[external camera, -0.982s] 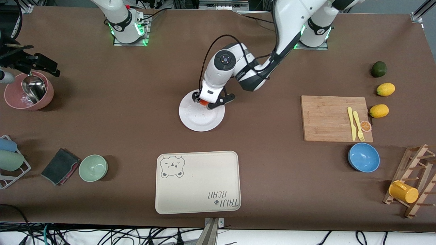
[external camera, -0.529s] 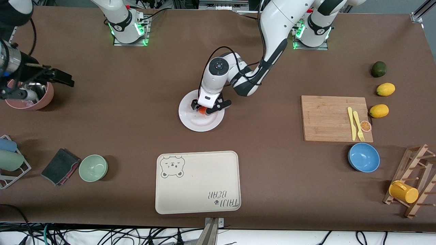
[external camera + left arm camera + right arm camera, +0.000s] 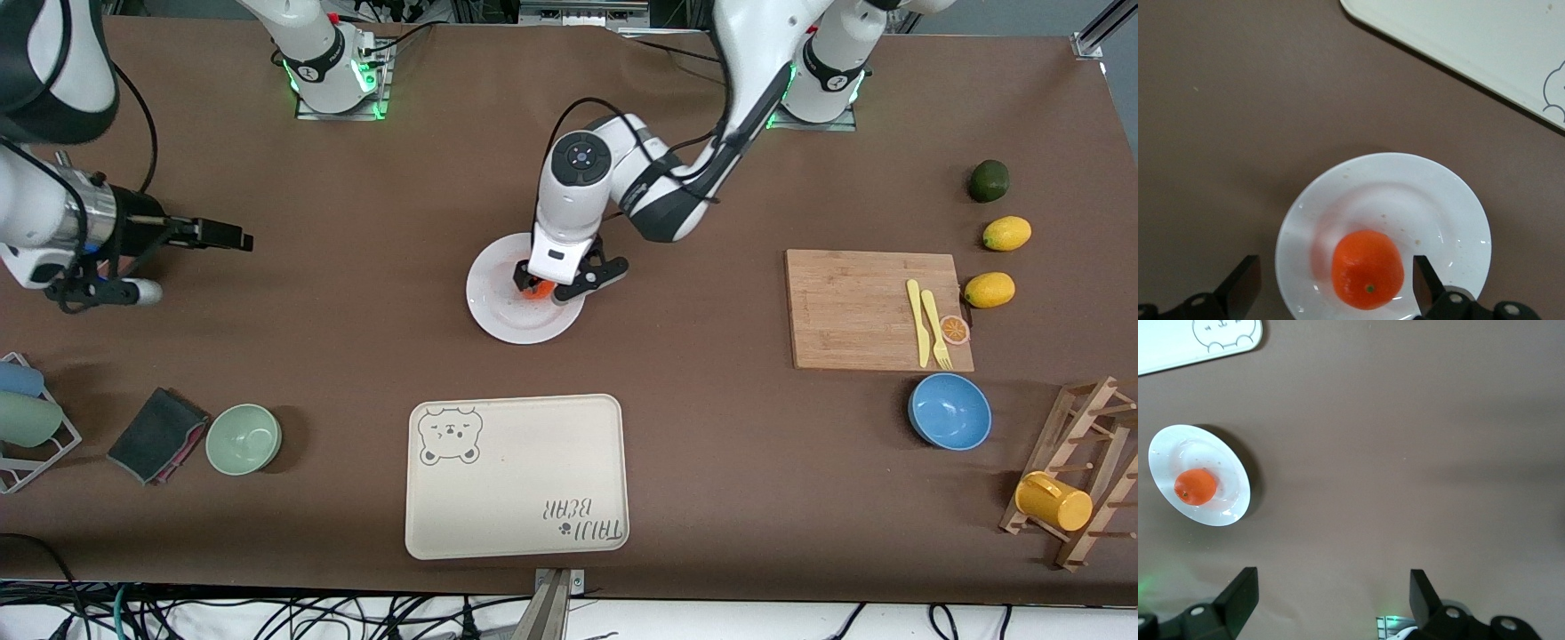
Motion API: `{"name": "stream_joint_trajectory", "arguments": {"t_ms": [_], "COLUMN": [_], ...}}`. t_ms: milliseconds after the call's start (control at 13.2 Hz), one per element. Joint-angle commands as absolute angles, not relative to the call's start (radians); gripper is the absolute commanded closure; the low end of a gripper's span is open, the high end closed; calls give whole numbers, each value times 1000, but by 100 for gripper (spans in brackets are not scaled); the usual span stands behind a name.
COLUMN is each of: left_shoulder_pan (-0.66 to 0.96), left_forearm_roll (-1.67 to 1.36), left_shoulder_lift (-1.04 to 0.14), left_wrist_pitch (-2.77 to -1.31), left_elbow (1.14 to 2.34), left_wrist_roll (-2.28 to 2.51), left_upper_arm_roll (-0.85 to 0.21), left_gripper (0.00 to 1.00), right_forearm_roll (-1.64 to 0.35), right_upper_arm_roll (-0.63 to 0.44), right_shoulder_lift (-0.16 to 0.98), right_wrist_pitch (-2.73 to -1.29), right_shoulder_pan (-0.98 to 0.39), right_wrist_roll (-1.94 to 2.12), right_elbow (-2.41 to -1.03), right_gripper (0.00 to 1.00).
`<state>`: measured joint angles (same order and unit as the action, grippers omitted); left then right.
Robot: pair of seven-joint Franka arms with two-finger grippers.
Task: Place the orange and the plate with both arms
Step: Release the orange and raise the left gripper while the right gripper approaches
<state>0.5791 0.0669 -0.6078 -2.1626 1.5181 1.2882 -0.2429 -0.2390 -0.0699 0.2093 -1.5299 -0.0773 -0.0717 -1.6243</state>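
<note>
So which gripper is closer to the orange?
The left. The left gripper is right above the orange on the plate, fingers open on either side. The right gripper is away over bare table toward the right arm's end, open.

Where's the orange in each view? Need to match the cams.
Front view: orange on the plate, mostly hidden under the open left gripper.
Left wrist view: orange on the plate, between the fingers.
Right wrist view: orange on the plate, far off.
Shared landmark: bear-print tray.
</note>
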Motion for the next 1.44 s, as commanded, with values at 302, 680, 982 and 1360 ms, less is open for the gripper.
{"name": "stream_joint_trajectory", "arguments": {"t_ms": [302,680,982,1360], "left_shoulder_pan": [339,116,41,-35], "left_forearm_roll": [77,75,0,-2], "left_shoulder_lift": [-411,-264,-51,81], "left_wrist_pitch": [-1830,-1715,-1718,-1712], "left_elbow": [1543,1588,1742,1790], "left_wrist_roll": [708,237,115,6], "left_upper_arm_roll": [-244,-239,-191,-150], "left_gripper": [0,0,0,0], "right_forearm_roll": [-357,-451,-596,-649], "right_upper_arm_roll": [-19,47,115,247], "right_shoulder_lift": [204,55,83,201], "right_wrist_pitch": [-1743,-2072,-2195,-2423], "right_shoulder_pan": [-100,-100,-100,-97], "right_wrist_roll": [-63,-8,76,95], "right_elbow": [-1854,-2222,-2293,-2312], "right_gripper": [0,0,0,0]}}
